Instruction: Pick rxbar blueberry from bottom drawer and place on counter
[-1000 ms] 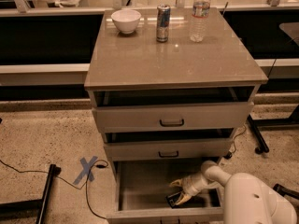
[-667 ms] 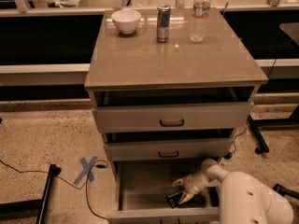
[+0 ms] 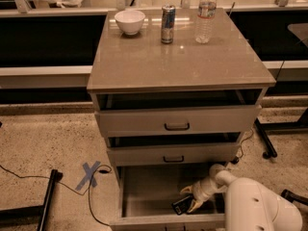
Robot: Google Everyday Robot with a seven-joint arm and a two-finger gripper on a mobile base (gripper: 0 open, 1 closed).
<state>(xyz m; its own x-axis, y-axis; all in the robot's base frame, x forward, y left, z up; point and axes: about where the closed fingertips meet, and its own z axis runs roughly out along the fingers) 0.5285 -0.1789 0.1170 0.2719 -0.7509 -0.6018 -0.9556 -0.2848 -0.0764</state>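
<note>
Snack bar (image 3: 179, 206) lies flat in bottom drawer (image 3: 144, 191), front right. Tool (image 3: 189, 199) is down in drawer, fingers apart, one each side of bar's end. Bar looks light and thin, wrapper likely slippery. You squeeze across narrow sides, gently, then lift to tabletop (image 3: 178, 61).

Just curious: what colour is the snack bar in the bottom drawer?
Dark blue-black snack bar, camera view; the gripper is beside it in the drawer.

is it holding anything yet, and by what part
no: the gripper is in the bottom drawer at one end of the rxbar blueberry, but is not closed on it
</note>
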